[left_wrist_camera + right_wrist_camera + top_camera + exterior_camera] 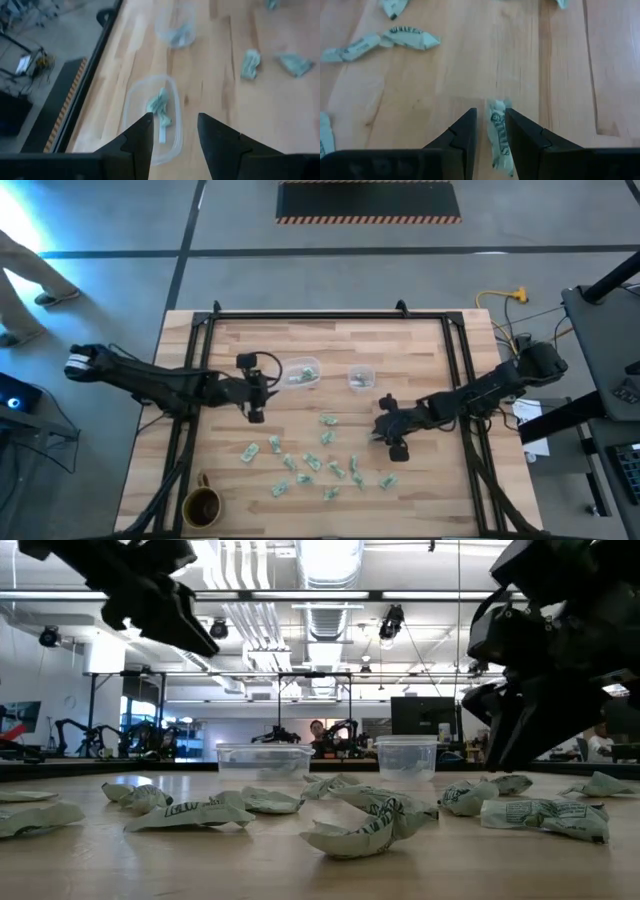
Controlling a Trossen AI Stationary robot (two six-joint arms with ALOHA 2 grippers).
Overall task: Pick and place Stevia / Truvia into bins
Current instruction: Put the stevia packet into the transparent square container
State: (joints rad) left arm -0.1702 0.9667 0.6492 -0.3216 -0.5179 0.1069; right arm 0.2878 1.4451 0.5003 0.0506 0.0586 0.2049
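Crumpled packet (499, 134) lies between right gripper's (490, 131) jaws.

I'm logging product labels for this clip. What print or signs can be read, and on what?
Packets: dark print, too blurred to read.
Packet between the right gripper's fingers: lettering shows, unreadable.
Bins, mug: no label seen.
Floor mat: striped edge only, no words.
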